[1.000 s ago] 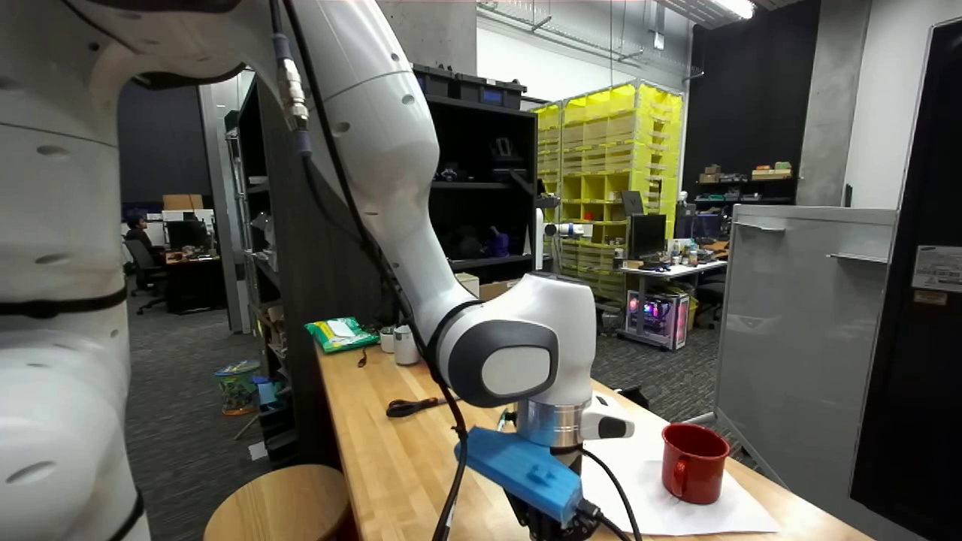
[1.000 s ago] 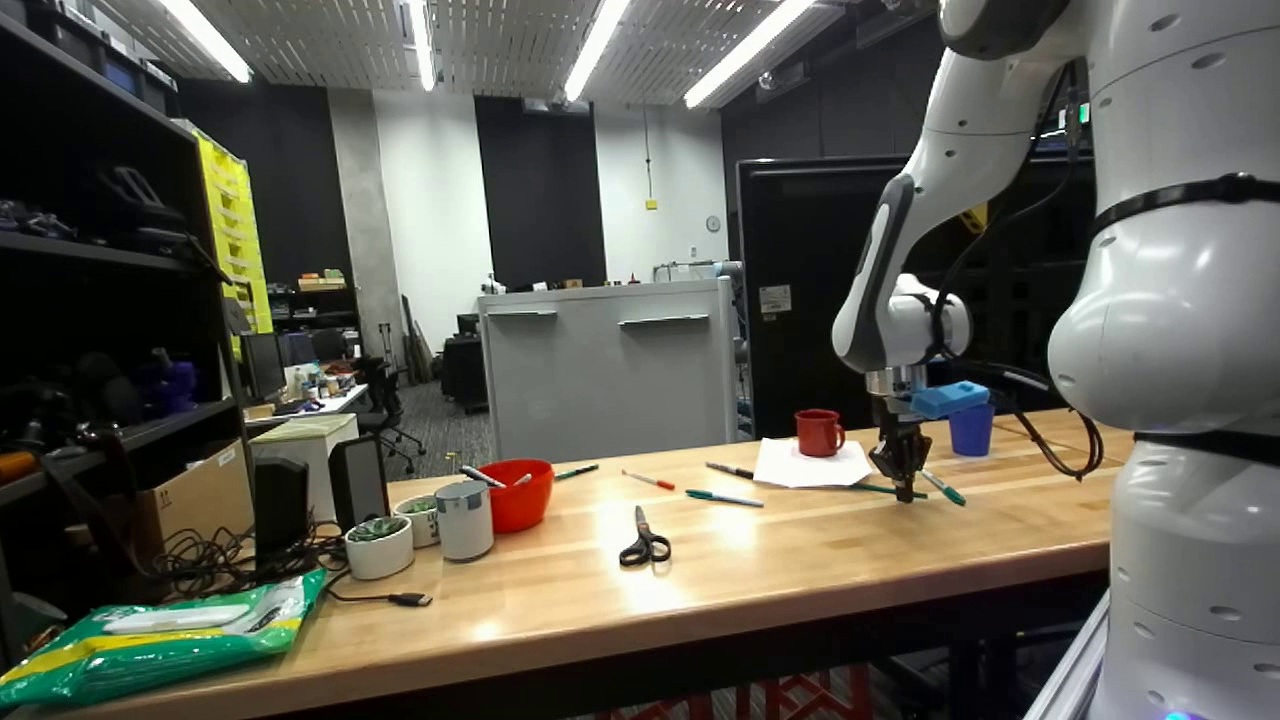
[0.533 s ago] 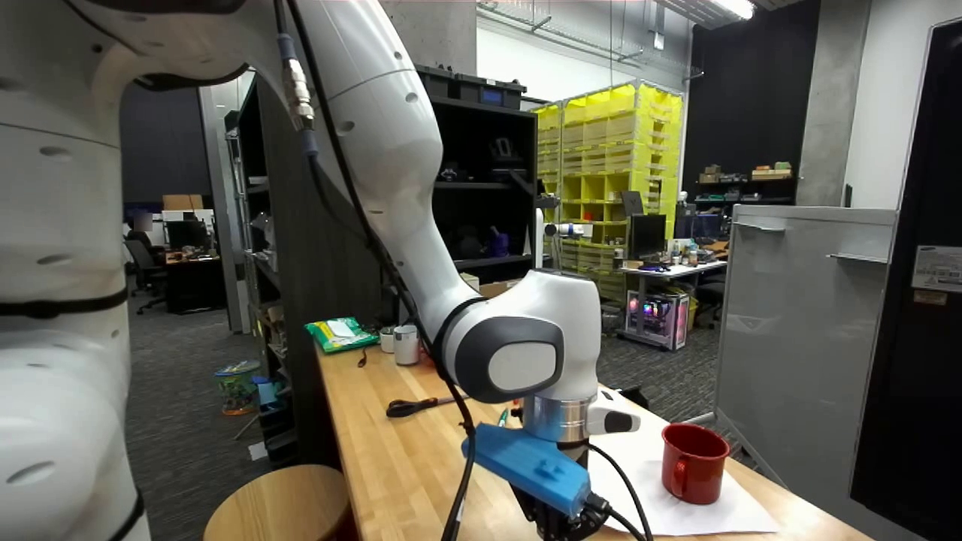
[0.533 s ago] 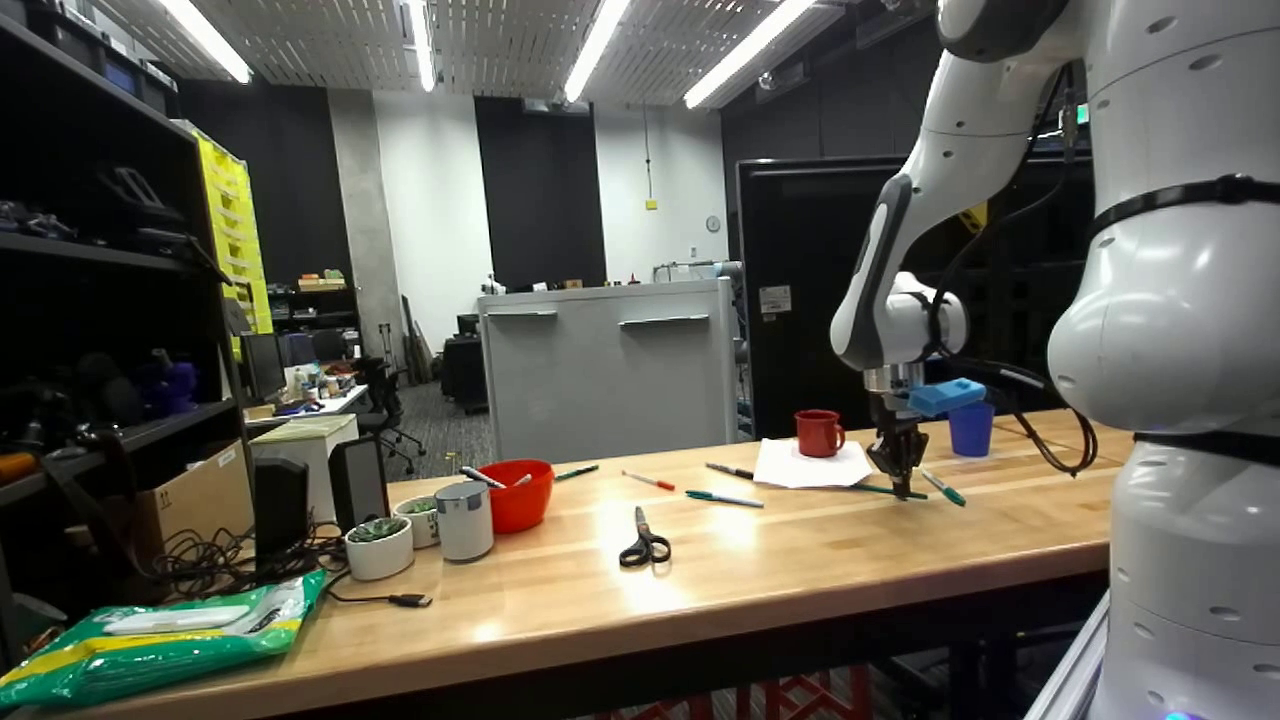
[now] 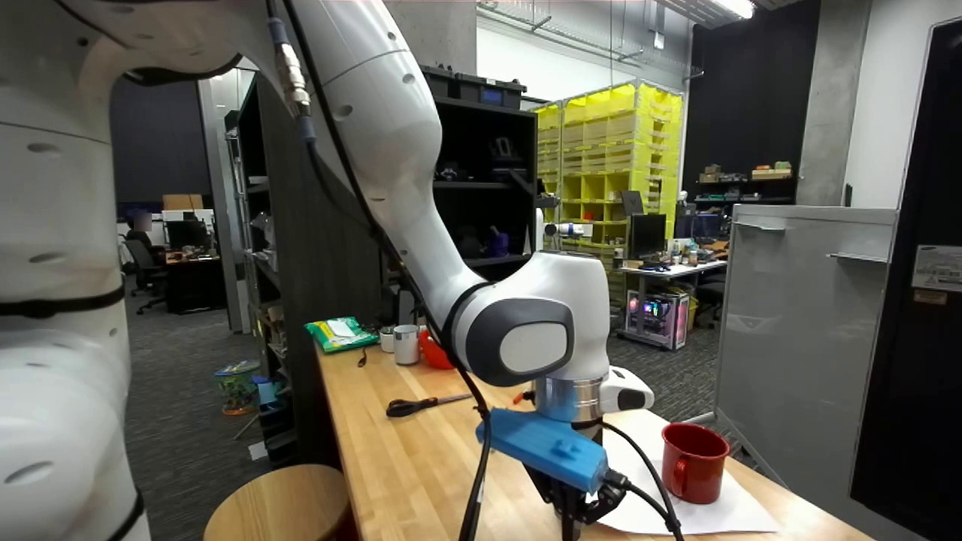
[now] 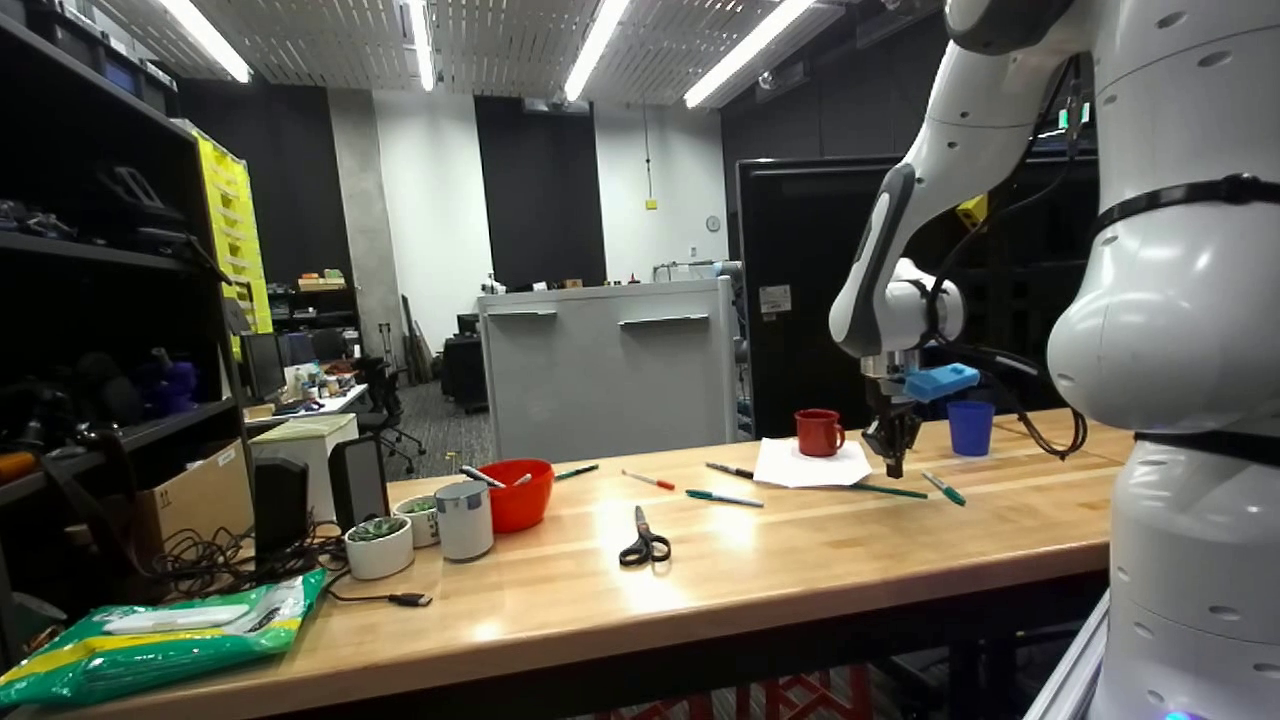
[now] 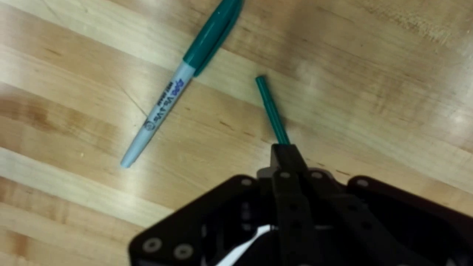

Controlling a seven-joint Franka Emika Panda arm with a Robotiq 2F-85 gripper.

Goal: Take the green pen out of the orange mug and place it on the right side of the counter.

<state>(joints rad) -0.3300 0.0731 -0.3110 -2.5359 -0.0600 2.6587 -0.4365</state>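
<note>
Lifted clear, apparently with nothing pinched

In an exterior view, right of the frame, can see the black two-fingered hand (image 6: 894,468) risen since half a second ago, with a gap now beneath it. Can see the slim dark green pen (image 6: 893,490) lying flat below, on the pale wooden tabletop (image 6: 800,540), unmoved meanwhile: evidently not carried upward. Would read this as either a release or a missed pinch; cannot tell which. Left of centre, can find the bright orange-red rounded mug (image 6: 520,508) with pale-barrelled markers (image 6: 482,477) leaning in it, and no green pen visible there. Would count the slim pen, if meant by the task, as already out and lying toward the right; would otherwise expect another attempt.

In an exterior view, can see the light blue boxy housing (image 5: 543,451) now higher in the frame, and more of the orange-red mug uncovered behind the white arm (image 5: 398,143). Cannot judge the grip there, with the hand reaching the bottom edge.

In the wrist view, can see the hand pressed together, apparently on nothing, with the slim pen's end showing just beyond.
</note>
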